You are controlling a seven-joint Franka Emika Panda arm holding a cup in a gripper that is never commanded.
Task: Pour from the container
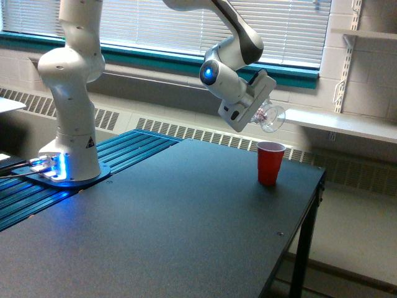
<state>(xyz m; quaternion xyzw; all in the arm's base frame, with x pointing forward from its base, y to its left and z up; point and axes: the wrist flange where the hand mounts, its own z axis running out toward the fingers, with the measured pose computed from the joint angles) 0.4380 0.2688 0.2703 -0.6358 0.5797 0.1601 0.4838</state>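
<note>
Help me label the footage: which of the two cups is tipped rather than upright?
The clear container, held in the gripper and tilted above the table. The red cup stands upright.

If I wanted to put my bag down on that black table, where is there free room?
Most of the table is bare: the whole stretch between the robot's base and the red cup, and all of the near side. The far corner is busy: the pincer holds a tilted clear container above the cup.
</note>
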